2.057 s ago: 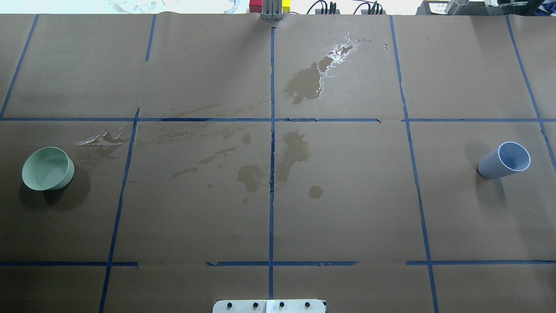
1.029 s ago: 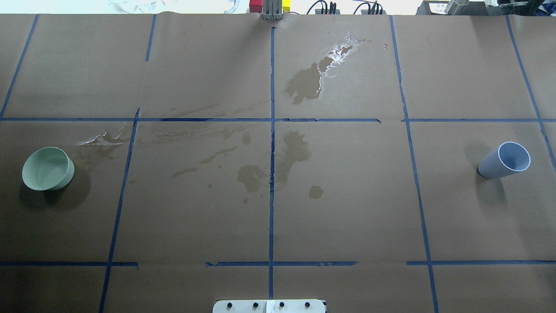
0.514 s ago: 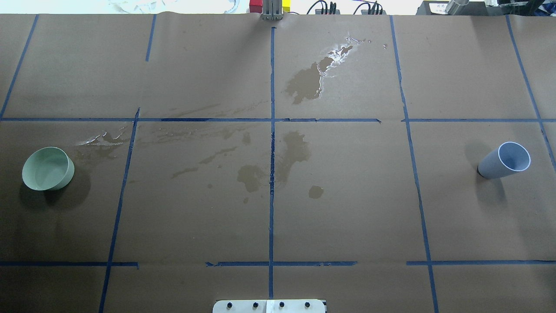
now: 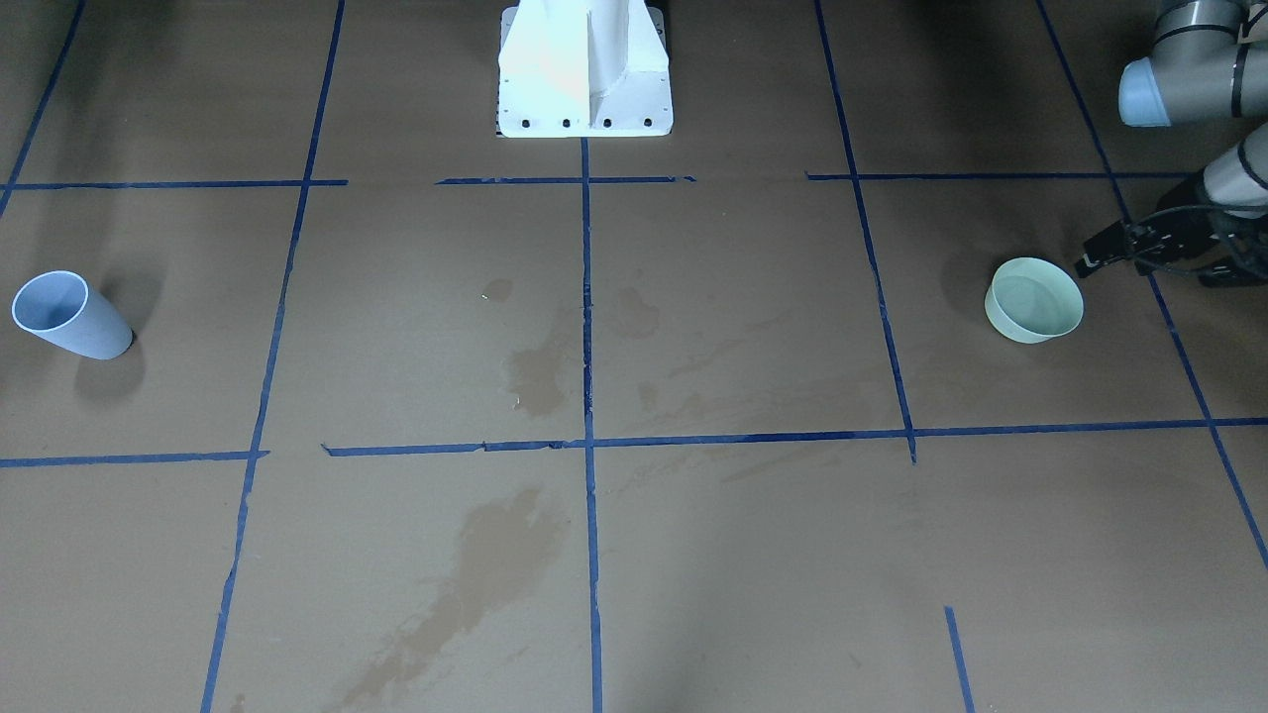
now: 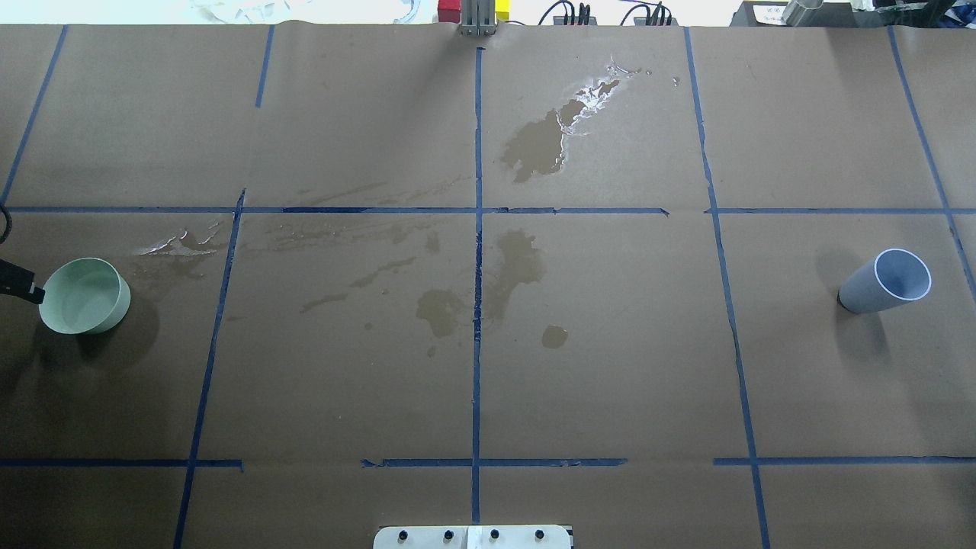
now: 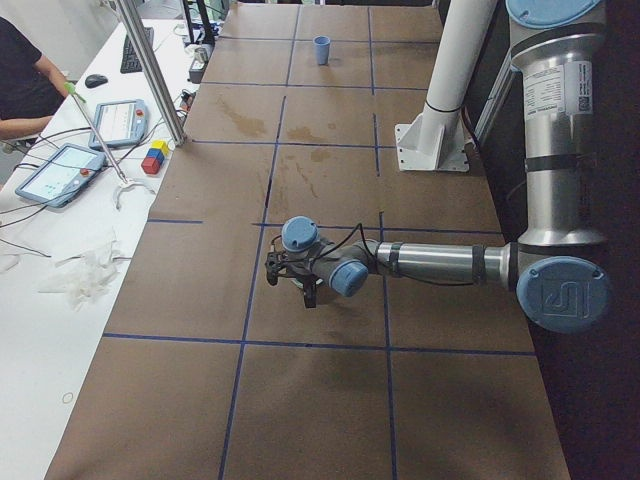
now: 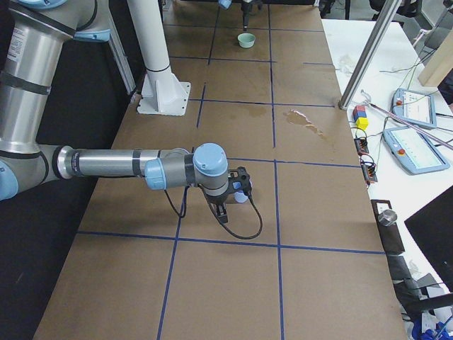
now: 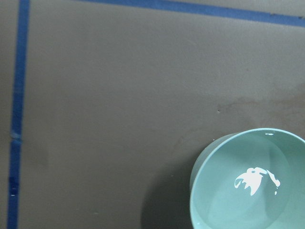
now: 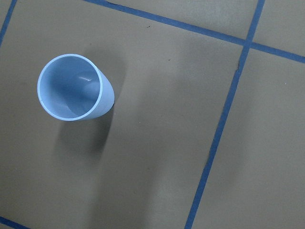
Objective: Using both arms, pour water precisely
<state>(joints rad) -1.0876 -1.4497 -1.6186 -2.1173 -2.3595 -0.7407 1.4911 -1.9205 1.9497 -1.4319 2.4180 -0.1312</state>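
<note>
A pale green bowl [image 5: 84, 296] [image 4: 1034, 300] [image 8: 252, 183] stands at the table's left end, and a faint glossy sheen of water [image 8: 256, 182] shows inside it. A light blue cup [image 5: 886, 280] [image 4: 69, 315] [image 9: 75, 88] stands upright at the right end. My left gripper [image 4: 1154, 267] hangs open and empty just outside the bowl; only one black fingertip [image 5: 19, 282] shows in the overhead view. My right gripper [image 7: 230, 202] hovers over the blue cup, open and empty.
Dark wet stains [image 5: 537, 145] [image 5: 442, 309] mark the brown paper around the centre, which blue tape lines divide into squares. The white pedestal [image 4: 584, 69] stands at the robot's side. A bench with tablets [image 6: 60, 170] and a seated person [image 6: 20, 80] runs along the far edge.
A fingertip of my left gripper has come into the overhead view at the left edge, beside the green bowl. Bowl and cup have not moved.
</note>
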